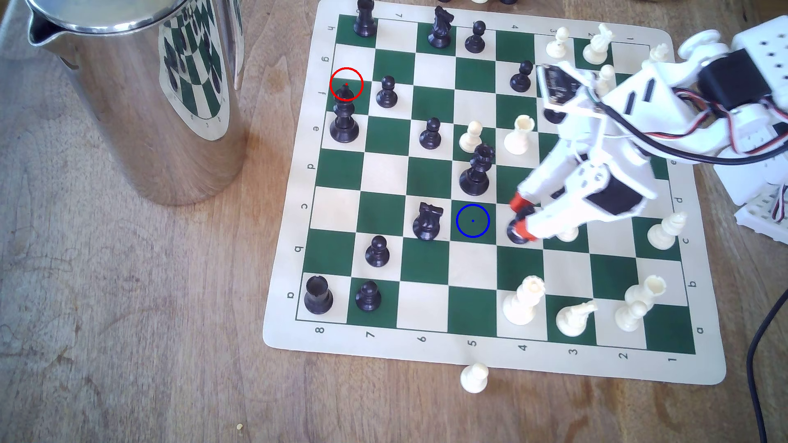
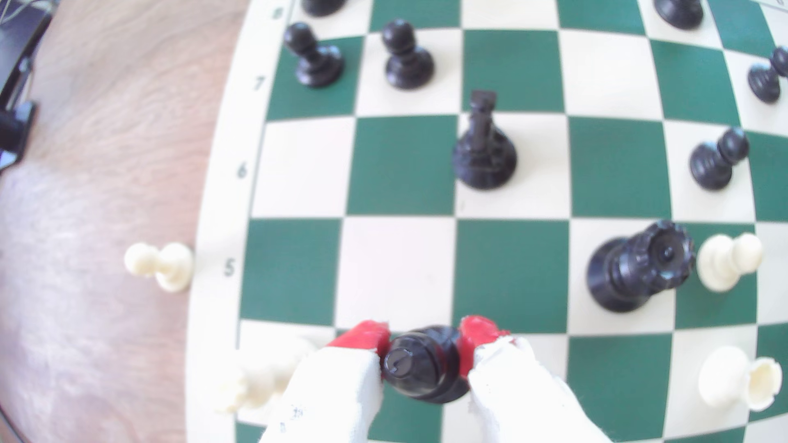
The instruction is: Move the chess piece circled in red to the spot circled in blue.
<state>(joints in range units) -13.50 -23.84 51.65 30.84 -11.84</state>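
Nearest in the exterior view, a white pawn (image 1: 474, 378) lies off the chess mat (image 1: 490, 360), touching its edge by the "5" label. Further in, the gripper (image 1: 521, 218) has its red-tipped fingers (image 1: 517, 201) closed narrowly on the black bishop (image 1: 514, 232), one tip on each side. The bishop stands about upright, long axis vertical, pointed top up. In the wrist view its notched top (image 2: 420, 368) faces the camera between the fingers (image 2: 366, 336). Its base is over a cream square, just to the exterior view's right of the blue-ringed green square (image 1: 473, 220). Whether the base touches the mat cannot be told. The ringed square is bare. A black knight (image 1: 427, 221) stands just to its left in the exterior view, and a black queen (image 1: 477, 170) stands one square beyond. Farther off, the red ring (image 1: 346, 84) circles the tip of a tall black piece (image 1: 343, 117). A steel jug (image 1: 140, 98) stands off the mat.
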